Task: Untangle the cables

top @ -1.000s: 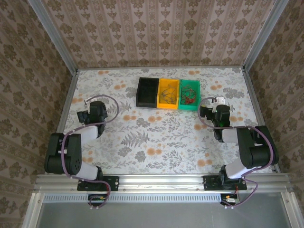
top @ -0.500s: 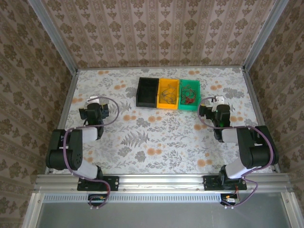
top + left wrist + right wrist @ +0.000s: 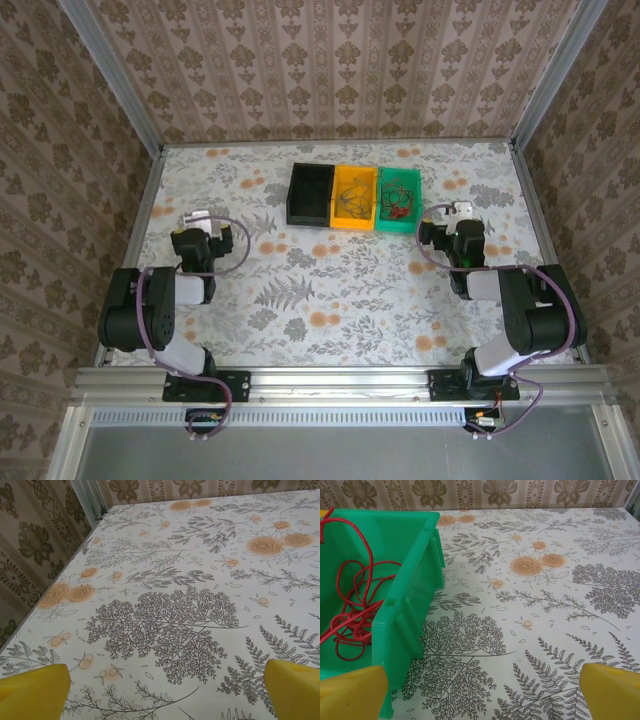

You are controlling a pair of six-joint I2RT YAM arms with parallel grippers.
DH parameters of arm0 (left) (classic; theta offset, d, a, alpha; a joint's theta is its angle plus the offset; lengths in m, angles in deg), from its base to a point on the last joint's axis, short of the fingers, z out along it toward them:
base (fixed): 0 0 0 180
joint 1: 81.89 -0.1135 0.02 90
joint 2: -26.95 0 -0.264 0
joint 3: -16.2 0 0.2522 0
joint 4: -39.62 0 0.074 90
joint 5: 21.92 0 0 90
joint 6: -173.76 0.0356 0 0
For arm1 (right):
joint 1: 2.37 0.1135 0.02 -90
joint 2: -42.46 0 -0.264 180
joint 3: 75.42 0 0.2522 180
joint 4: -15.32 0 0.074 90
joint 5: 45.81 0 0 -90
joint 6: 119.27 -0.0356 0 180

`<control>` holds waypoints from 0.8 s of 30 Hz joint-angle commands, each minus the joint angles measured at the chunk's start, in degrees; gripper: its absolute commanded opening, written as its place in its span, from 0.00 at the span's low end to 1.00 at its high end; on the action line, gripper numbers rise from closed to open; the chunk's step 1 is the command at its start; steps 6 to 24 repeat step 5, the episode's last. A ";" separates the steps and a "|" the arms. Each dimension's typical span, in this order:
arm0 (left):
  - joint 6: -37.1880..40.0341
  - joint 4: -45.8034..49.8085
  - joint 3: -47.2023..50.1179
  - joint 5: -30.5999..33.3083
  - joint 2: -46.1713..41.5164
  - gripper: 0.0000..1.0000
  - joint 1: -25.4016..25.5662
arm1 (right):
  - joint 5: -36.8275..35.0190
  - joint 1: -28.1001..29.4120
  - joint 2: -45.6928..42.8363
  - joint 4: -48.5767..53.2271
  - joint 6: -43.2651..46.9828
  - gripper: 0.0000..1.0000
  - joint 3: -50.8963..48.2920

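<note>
The floral-print bench (image 3: 340, 290) spreads wide under the top camera. On it, the left arm (image 3: 150, 310) sits folded by the left edge, and the right arm (image 3: 520, 310) sits folded by the right edge.

Three plastic bins stand side by side in a row at the middle of the far edge: the black bin (image 3: 310, 195) on the left, the yellow bin (image 3: 354, 197) in the centre, the green bin (image 3: 399, 198) on the right.

Now the pincers. The left pincer (image 3: 165, 692) hangs low over bare bench near the left edge, well apart from the bins. Its yellow fingertips (image 3: 32, 690) are spread wide with nothing between them. The right pincer (image 3: 480, 692) is just beside the green bin's right wall, fingers likewise wide apart and empty.

Smallest of all: a red cable (image 3: 350, 605) lies looped in a loose tangle inside the green bin, and thin dark cables (image 3: 352, 200) lie tangled on the yellow bin's floor. What the black bin holds cannot be made out.
</note>
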 commanded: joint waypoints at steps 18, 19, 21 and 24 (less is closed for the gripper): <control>0.35 -2.06 -0.16 -1.23 -0.20 1.00 -0.17 | 1.46 -0.20 -0.16 -1.50 -0.39 1.00 -0.34; 0.35 -2.06 -0.16 -1.23 -0.20 1.00 -0.17 | 1.46 -0.20 -0.16 -1.50 -0.39 1.00 -0.34; 0.35 -2.06 -0.16 -1.23 -0.20 1.00 -0.17 | 1.46 -0.20 -0.16 -1.50 -0.39 1.00 -0.34; 0.35 -2.06 -0.16 -1.23 -0.20 1.00 -0.17 | 1.46 -0.20 -0.16 -1.50 -0.39 1.00 -0.34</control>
